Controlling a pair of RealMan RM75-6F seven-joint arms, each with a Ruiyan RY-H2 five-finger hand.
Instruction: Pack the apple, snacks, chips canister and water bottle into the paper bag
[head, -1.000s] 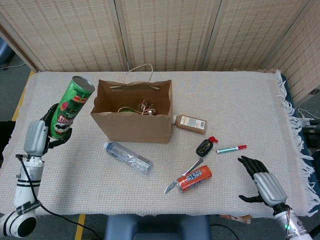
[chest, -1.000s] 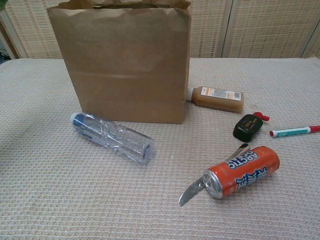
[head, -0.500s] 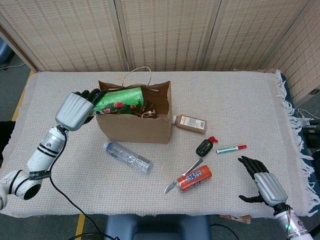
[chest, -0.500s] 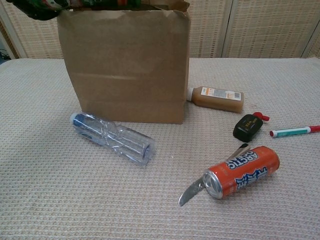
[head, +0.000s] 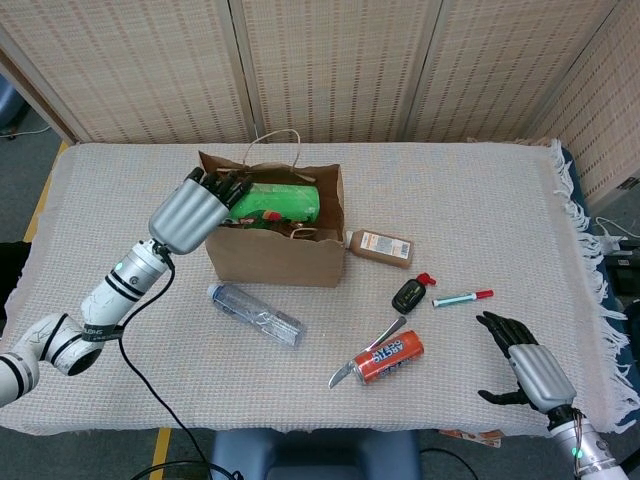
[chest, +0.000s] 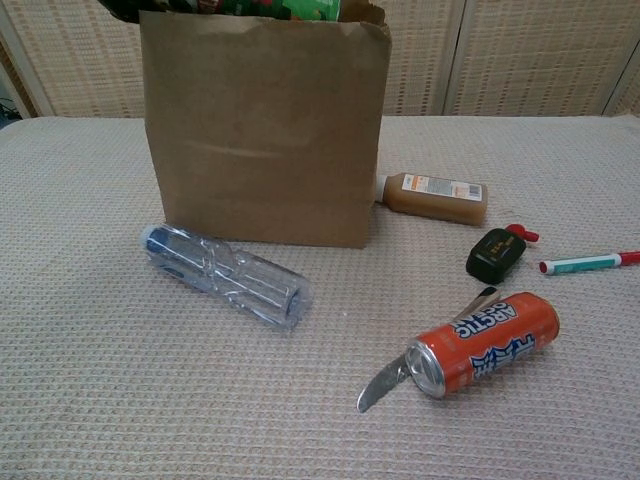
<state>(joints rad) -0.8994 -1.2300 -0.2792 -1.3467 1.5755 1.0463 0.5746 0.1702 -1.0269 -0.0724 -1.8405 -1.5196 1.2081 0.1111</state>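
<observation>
Head view shows the green canister (head: 278, 201) lying across the mouth of the bag (head: 277, 255), being released by the left hand (head: 192, 211). A water bottle (head: 254, 313) lies before the bag. Right hand (head: 522, 361) rests empty, fingers spread.

A table (head: 480, 190) under a beige woven cloth is carrying a paper bag (head: 275, 250), a water bottle (head: 255, 313) lying beside it, a brown bottle (head: 380, 246), an orange can (head: 390, 357), a knife (head: 362, 358), a black fob (head: 407, 295) and a marker (head: 462, 298)
</observation>
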